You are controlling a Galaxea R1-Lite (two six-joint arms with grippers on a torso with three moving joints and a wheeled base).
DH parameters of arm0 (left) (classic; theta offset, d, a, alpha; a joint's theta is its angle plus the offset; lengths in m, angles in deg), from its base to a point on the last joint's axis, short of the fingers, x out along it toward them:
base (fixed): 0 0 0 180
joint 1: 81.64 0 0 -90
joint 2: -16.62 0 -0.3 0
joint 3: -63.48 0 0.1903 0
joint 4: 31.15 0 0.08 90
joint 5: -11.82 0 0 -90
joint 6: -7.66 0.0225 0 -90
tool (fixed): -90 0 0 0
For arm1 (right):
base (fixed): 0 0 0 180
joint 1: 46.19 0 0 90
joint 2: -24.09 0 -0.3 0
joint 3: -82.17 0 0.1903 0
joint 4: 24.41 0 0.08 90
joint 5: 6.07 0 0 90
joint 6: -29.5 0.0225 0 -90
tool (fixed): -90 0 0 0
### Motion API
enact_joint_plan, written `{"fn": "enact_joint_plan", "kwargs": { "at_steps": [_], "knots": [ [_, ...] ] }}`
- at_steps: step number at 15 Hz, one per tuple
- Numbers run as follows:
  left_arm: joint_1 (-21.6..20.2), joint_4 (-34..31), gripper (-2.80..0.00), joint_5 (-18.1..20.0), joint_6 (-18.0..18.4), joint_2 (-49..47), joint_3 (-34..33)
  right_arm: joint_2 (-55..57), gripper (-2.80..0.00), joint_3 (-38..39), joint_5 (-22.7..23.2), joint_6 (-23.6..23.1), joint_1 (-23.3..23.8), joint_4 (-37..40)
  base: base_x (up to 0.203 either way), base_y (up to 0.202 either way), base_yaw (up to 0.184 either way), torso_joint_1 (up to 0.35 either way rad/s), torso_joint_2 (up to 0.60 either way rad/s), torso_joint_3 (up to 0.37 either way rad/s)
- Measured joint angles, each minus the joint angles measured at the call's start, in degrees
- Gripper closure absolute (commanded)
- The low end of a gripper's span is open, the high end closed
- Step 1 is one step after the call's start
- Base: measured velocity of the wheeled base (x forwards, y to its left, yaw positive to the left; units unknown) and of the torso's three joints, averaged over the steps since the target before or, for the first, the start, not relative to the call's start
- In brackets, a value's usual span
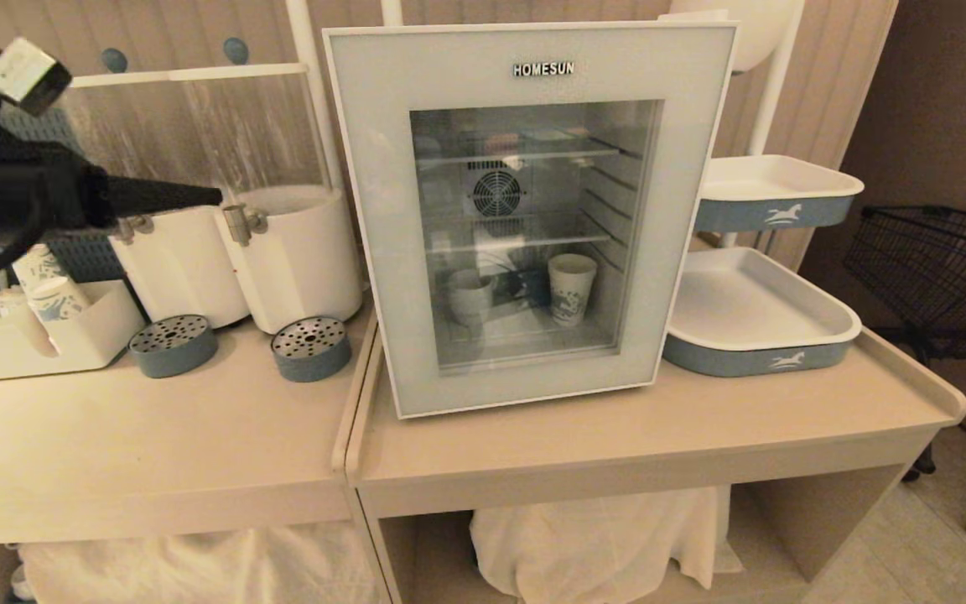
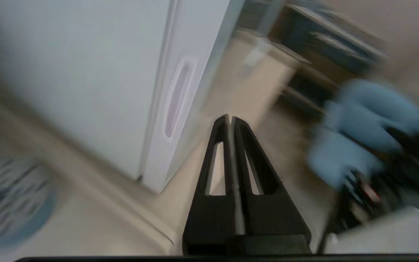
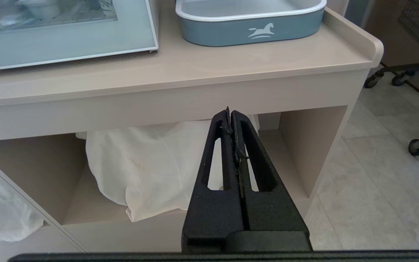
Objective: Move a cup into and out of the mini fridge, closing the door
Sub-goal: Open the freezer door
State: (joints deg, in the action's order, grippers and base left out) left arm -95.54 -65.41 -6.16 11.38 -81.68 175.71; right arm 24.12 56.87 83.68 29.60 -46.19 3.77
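The mini fridge (image 1: 366, 210) stands on the right-hand counter with its door (image 1: 676, 210) closed. Through the glass, the small white cup (image 1: 470, 295) sits on the fridge floor, left of a blue-patterned paper cup (image 1: 572, 288). My left gripper (image 1: 216, 197) is shut and empty, held level and pointing right, left of the fridge in front of the dispensers. In the blurred left wrist view, the left gripper (image 2: 229, 118) hangs beside the fridge's white side (image 2: 86, 83). My right gripper (image 3: 230, 112) is shut and empty, parked low in front of the counter, out of the head view.
Two white dispensers (image 1: 298, 260) and round grey-blue drip trays (image 1: 311, 348) stand left of the fridge, with an organiser of paper cups (image 1: 47, 331) further left. Stacked trays (image 1: 755, 356) sit on the right, beyond them a black wire cart (image 1: 944, 252). White cloth (image 3: 140, 163) fills the shelf below.
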Motion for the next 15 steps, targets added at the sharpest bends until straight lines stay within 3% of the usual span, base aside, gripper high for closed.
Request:
{"fn": "enact_joint_plan", "kwargs": {
  "at_steps": [2,5,10,15],
  "knots": [
    [-1.14,2.3,-2.8,8.53,4.82,-6.63,0.03,0.02,0.0,0.0,0.01,-0.02,0.02,0.0,0.0,0.0,0.0,0.0,0.0,0.0],
    [-0.88,3.13,-2.8,14.66,10.57,-14.84,0.73,0.02,0.0,0.0,0.01,-0.02,0.02,0.0,0.0,0.0,0.0,0.0,0.0,0.0],
    [4.72,3.22,-2.8,15.15,12.0,-19.71,0.77,0.02,0.0,0.0,-0.01,-0.02,0.0,0.0,0.0,0.0,0.0,0.0,0.0,0.0],
    [9.57,3.1,-2.8,14.6,17.94,-20.3,0.17,0.0,0.0,0.0,-0.02,-0.02,0.0,-0.04,0.0,0.0,0.0,0.0,0.0,0.0]
  ]
}}
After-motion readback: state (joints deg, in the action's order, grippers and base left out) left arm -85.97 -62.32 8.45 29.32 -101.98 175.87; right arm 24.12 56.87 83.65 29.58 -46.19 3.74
